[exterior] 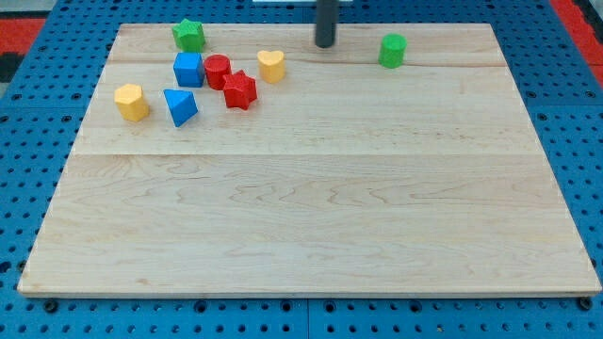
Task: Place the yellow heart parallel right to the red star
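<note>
The yellow heart (271, 65) lies near the view's top, up and to the right of the red star (240, 90), a small gap between them. My tip (325, 43) stands on the board to the right of the heart and slightly higher, apart from it, touching no block.
A red cylinder (218, 71) touches the red star's upper left, with a blue cube (188, 70) beside it. A blue triangle (180, 106) and a yellow block (132, 102) lie further left. A green star (188, 36) is at top left, a green cylinder (393, 50) at top right.
</note>
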`<control>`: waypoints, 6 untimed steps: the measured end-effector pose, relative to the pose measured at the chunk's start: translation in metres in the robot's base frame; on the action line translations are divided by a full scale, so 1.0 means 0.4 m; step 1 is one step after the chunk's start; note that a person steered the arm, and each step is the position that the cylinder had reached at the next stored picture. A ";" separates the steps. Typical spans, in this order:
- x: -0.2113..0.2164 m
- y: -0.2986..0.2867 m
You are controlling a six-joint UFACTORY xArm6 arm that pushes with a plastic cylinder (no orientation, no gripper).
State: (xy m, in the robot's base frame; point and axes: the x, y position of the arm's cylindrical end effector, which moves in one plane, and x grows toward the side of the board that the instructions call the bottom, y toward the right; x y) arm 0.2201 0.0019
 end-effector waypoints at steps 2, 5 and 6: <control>0.081 -0.168; 0.270 -0.113; 0.266 -0.079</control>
